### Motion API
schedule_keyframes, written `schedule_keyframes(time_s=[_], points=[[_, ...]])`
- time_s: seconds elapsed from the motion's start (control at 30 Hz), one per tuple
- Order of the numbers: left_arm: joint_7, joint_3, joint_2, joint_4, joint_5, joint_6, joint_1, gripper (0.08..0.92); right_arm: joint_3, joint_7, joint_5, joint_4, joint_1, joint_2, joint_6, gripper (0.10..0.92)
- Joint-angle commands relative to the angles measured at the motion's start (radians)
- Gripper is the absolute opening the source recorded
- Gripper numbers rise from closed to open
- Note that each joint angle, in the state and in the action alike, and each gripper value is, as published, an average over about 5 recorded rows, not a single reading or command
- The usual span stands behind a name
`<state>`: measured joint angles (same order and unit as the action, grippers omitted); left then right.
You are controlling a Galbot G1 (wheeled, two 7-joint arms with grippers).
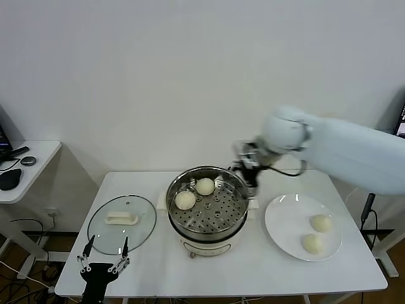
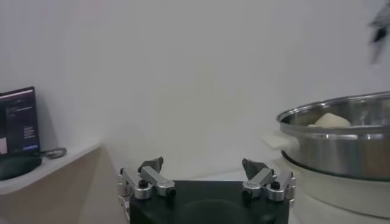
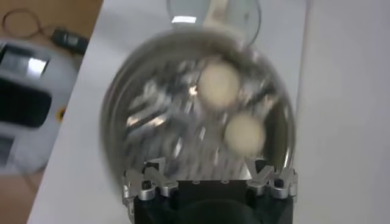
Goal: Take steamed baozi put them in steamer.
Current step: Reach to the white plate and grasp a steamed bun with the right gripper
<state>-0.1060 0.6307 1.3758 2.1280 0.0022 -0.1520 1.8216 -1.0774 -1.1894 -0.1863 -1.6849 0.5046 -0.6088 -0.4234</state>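
Observation:
The steamer (image 1: pixel 207 237) stands mid-table with two baozi on its perforated tray, one (image 1: pixel 185 200) at the left and one (image 1: pixel 205 186) at the back. Two more baozi (image 1: pixel 321 223) (image 1: pixel 311 243) lie on the white plate (image 1: pixel 285 218) to the right. My right gripper (image 1: pixel 245 172) hovers open and empty over the steamer's back right rim; in its wrist view (image 3: pixel 207 170) both baozi (image 3: pixel 219 83) (image 3: pixel 244 133) show in the pot below. My left gripper (image 1: pixel 102 248) is open and empty, parked at the table's front left; its wrist view (image 2: pixel 204 166) shows the steamer (image 2: pixel 341 143) from the side.
A round glass lid (image 1: pixel 121 224) with a white handle lies flat on the table left of the steamer. A side desk (image 1: pixel 25 166) with a mouse and devices stands at far left. The wall is close behind the table.

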Motion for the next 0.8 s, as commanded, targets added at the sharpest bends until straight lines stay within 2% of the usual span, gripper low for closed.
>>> schedule_keyframes(time_s=[0.03, 0.13, 0.3, 0.8], points=[[0.000, 0.000, 0.001, -0.002, 0.002, 0.000, 0.002, 0.823, 0.197, -0.149, 0.269, -0.095, -0.242, 0.390, 0.241, 0.823], [0.000, 0.002, 0.002, -0.002, 0.004, 0.000, 0.006, 0.823, 0.282, -0.143, 0.331, -0.059, -0.393, 0.424, 0.277, 0.823], [0.000, 0.009, 0.005, 0.004, 0.005, 0.000, 0.013, 0.823, 0.312, -0.105, 0.402, 0.026, -0.529, 0.390, 0.321, 0.823], [-0.001, 0.024, 0.015, 0.007, 0.007, -0.002, 0.024, 0.823, 0.391, 0.045, 0.407, 0.159, -0.720, 0.236, 0.288, 0.823]])
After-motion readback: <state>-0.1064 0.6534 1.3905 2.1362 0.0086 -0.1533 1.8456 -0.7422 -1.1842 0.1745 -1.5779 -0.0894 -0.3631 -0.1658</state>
